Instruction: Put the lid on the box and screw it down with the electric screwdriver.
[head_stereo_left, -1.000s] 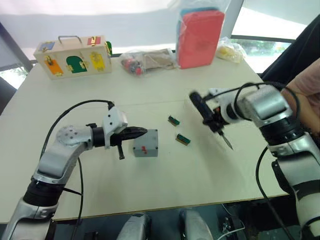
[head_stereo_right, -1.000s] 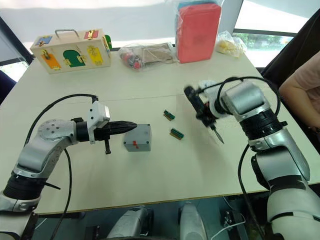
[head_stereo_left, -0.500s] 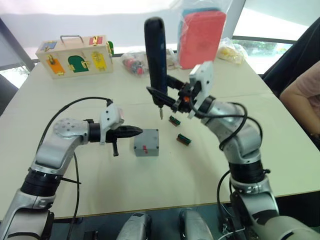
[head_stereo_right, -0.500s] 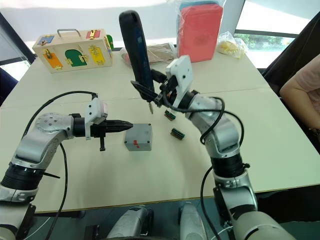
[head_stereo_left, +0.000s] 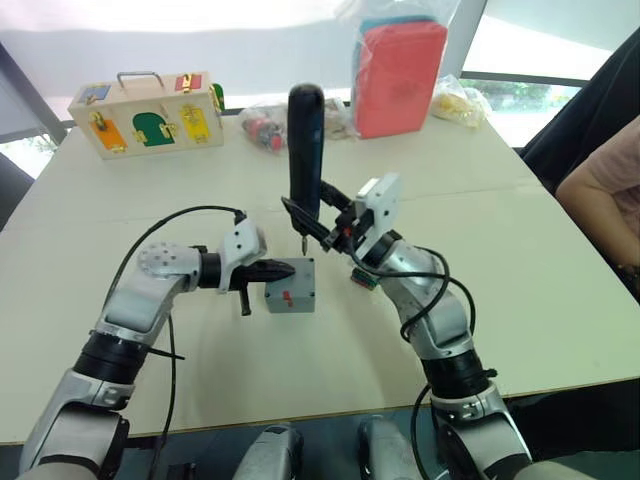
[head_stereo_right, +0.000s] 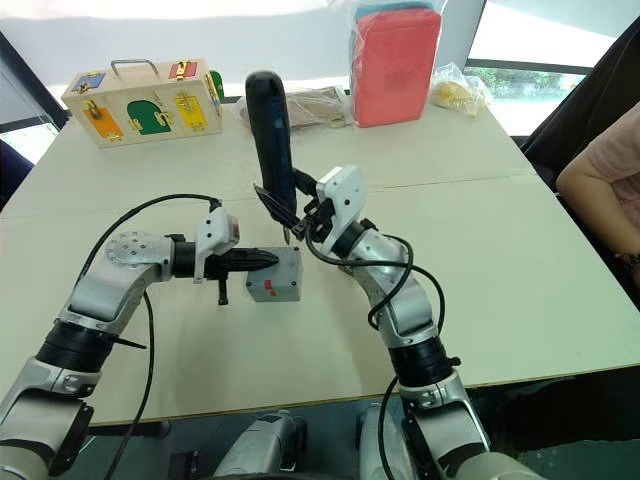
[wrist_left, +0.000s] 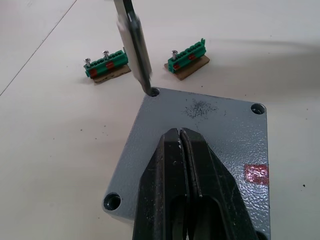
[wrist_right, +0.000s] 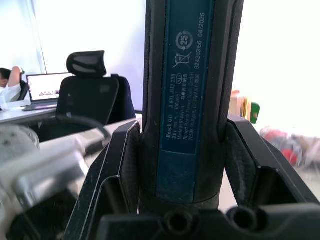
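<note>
The grey lid (wrist_left: 220, 120) lies on top of the grey box (head_stereo_left: 290, 298), which has a red mark at one edge. My left gripper (wrist_left: 179, 132) is shut, its tips lying on the lid from the left. The black electric screwdriver (head_stereo_left: 305, 150) stands upright with my right gripper (head_stereo_left: 322, 228) shut on its lower part. In the right wrist view its fingers (wrist_right: 125, 170) clamp the blue-labelled barrel (wrist_right: 187, 75). The metal bit (wrist_left: 135, 45) points down just short of the lid's far corner screw hole.
Two green terminal blocks (wrist_left: 106, 67) (wrist_left: 187, 59) lie to the right of the box. At the table's far edge are a wooden box with coloured doors (head_stereo_left: 150, 112), plastic bags (head_stereo_left: 290, 122) and a red pack (head_stereo_left: 400, 75). A person's arm (head_stereo_left: 605, 200) shows at the right.
My right arm swung the screwdriver from the right to upright, then lowered it until the bit hung just above the lid's corner. My left gripper came down onto the lid.
</note>
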